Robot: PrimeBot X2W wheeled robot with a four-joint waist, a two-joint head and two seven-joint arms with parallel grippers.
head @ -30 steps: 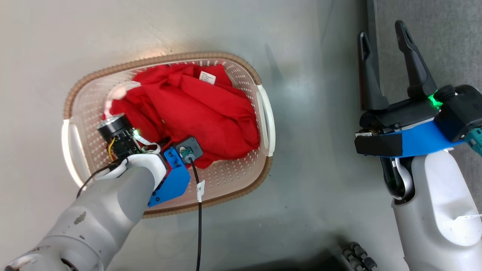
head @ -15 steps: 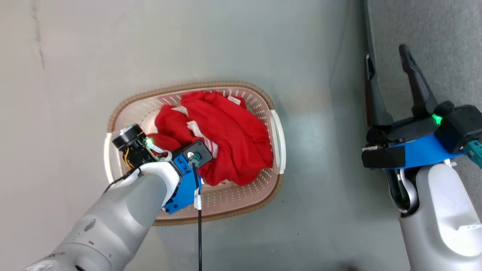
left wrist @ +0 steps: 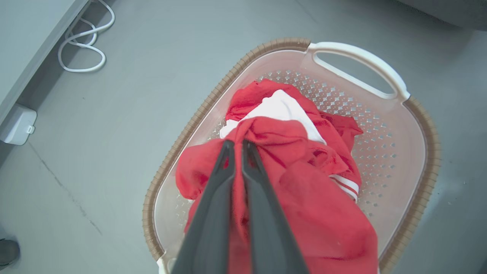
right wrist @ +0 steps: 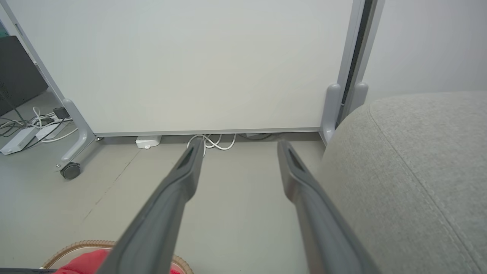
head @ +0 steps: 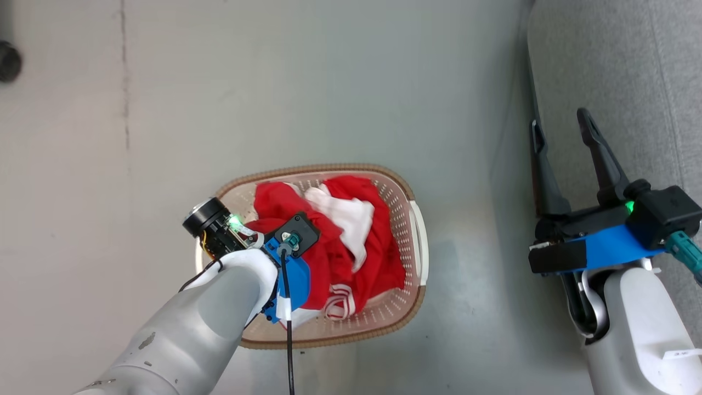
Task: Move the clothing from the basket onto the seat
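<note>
The basket (head: 408,189) stands on the grey floor with the red clothing (head: 378,263) heaped in it. A white inner side (head: 345,216) and white striped trim (head: 340,304) of the jersey show. In the left wrist view my left gripper (left wrist: 236,146) is shut on a fold of red fabric (left wrist: 315,205), which hangs from the fingers above the basket (left wrist: 213,99). In the head view that gripper's fingers are hidden under its wrist. My right gripper (head: 559,119) is open and holds nothing, at the edge of the grey sofa (head: 620,66). The right wrist view shows that gripper (right wrist: 239,144) and the sofa (right wrist: 418,163).
A white panel on a wheeled frame (right wrist: 190,64) stands ahead of the right gripper, with cables (right wrist: 213,142) at its foot. A white cable (left wrist: 81,49) and a power block (left wrist: 17,123) lie on the floor beyond the basket. A dark castor (head: 8,60) sits at the far left.
The head camera has risen, so the basket looks smaller and lower. The left gripper has pulled the red fabric up, and the pile has turned over to bare white lining and striped trim.
</note>
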